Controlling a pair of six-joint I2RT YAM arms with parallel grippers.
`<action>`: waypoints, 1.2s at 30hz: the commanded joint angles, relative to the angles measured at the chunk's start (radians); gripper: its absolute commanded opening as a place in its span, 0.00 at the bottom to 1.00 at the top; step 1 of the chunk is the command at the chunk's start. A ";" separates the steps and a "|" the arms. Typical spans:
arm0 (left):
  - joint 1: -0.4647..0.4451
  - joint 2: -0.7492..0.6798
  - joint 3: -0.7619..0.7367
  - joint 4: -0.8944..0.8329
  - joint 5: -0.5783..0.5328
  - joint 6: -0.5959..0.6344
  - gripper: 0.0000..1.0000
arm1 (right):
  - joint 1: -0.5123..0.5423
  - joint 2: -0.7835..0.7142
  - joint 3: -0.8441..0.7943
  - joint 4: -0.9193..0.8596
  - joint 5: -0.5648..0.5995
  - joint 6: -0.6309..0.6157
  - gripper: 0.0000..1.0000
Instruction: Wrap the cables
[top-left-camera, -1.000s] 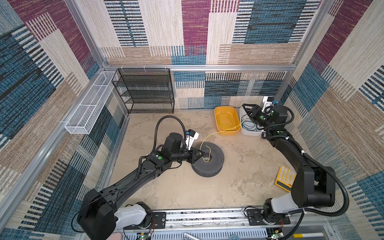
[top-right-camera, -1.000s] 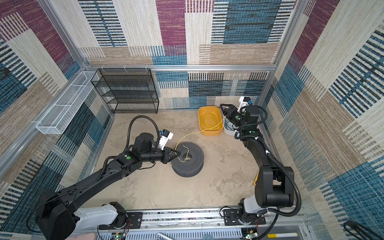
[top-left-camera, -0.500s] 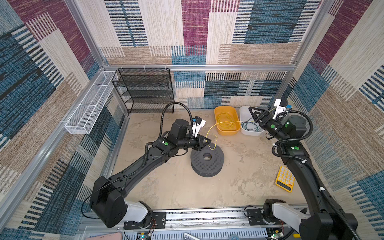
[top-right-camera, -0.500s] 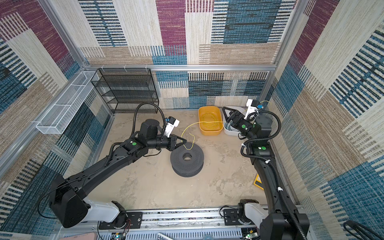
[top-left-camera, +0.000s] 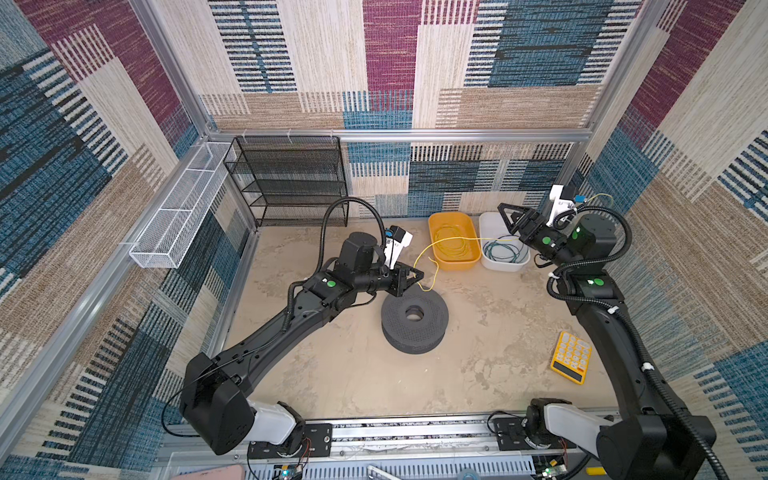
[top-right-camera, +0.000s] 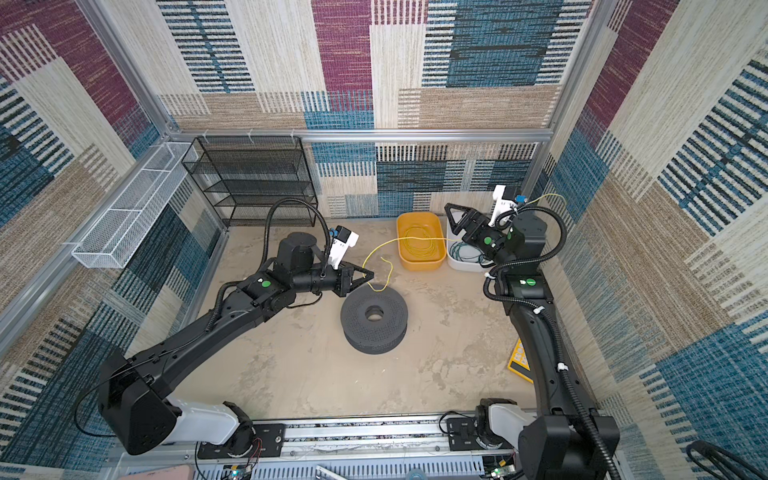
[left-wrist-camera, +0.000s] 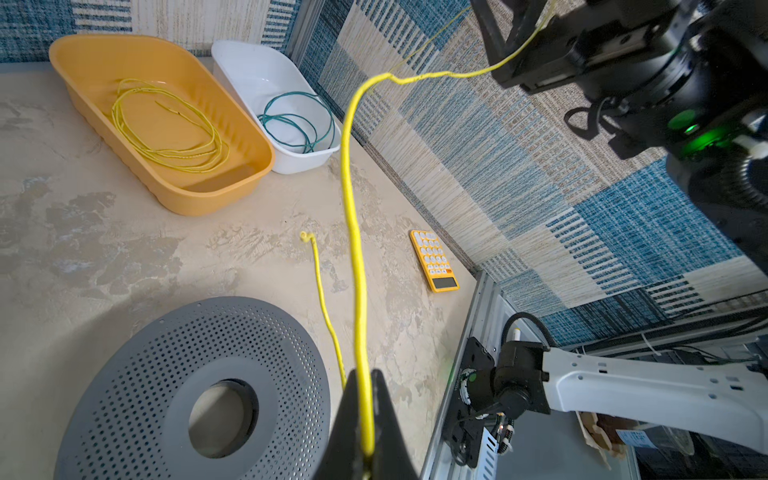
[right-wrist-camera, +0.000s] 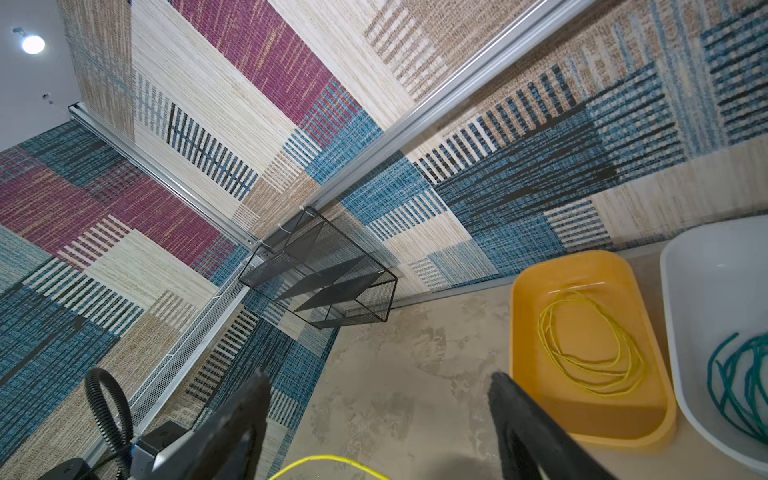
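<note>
My left gripper (top-left-camera: 419, 275) (top-right-camera: 370, 274) (left-wrist-camera: 365, 376) is shut on a thin yellow cable (top-left-camera: 457, 240) (top-right-camera: 415, 239) (left-wrist-camera: 351, 199) just above the grey perforated spool (top-left-camera: 414, 318) (top-right-camera: 374, 320) (left-wrist-camera: 166, 395). The strand arcs over the yellow tray (top-left-camera: 440, 224) to my right gripper (top-left-camera: 509, 216) (top-right-camera: 457, 214) (right-wrist-camera: 378, 386), which is open, and crosses low between its jaws (right-wrist-camera: 324, 459). A short free end (top-left-camera: 432, 274) (left-wrist-camera: 320, 282) dangles by the spool. More yellow cable (top-left-camera: 455, 249) (right-wrist-camera: 590, 349) lies coiled in the yellow tray. A teal cable (top-left-camera: 503, 253) (left-wrist-camera: 299, 120) lies in the white tray (top-left-camera: 490, 220).
A yellow calculator (top-left-camera: 572, 361) (left-wrist-camera: 434, 259) lies on the floor at the right, beside the right arm. A black mesh shelf (top-left-camera: 291, 183) stands against the back wall. A white wire basket (top-left-camera: 178, 224) hangs on the left wall.
My left gripper has lifted off the spool and drawn the yellow cable up and back. The right arm has swung upright at the trays and its jaws have opened wider.
</note>
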 joint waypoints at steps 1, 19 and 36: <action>-0.002 -0.006 0.004 0.028 -0.009 0.036 0.00 | 0.002 -0.076 -0.068 -0.010 0.122 0.031 0.85; 0.007 -0.002 -0.024 0.005 -0.159 -0.001 0.00 | 0.002 -0.153 -0.307 -0.078 -0.016 -0.033 0.86; 0.084 0.016 -0.006 0.021 -0.132 -0.053 0.00 | 0.002 -0.334 -0.307 -0.284 0.020 -0.084 0.97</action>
